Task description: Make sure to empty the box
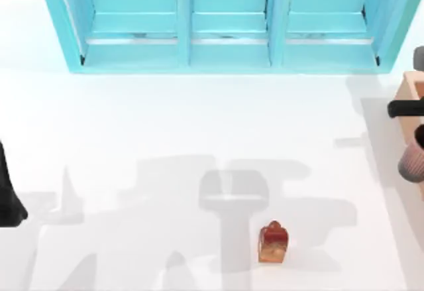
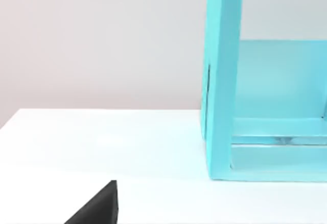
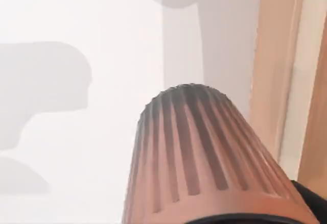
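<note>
- At the far-left edge of the table, the left arm's black gripper (image 1: 8,198) sits parked; whether its fingers are apart or together cannot be told.
- Along the far side stands the big turquoise three-bay shelf unit (image 1: 225,19), its near edge a wall to keep away from.
- The white tabletop (image 1: 165,145) between the shelf unit and the near edge lies broad and open, with plenty of room to move.
- Toward the near edge, right of centre, a small brown-and-tan loaf-shaped item (image 1: 273,242) rests on the table, outside the box; I judge one piece of emptying done.
- At the right edge, the right arm's gripper (image 1: 419,146) is clamped on a ribbed reddish-brown cup (image 3: 204,157), held just to the left of the box and apparently above the table.
- The light tan wooden box (image 1: 412,85) sits at the far-right edge, cut off by the view; its inside is hidden, so what remains in it is unknown.
- The cup appears lifted out and not yet set down; the box wall (image 3: 278,55) is close beside it.
</note>
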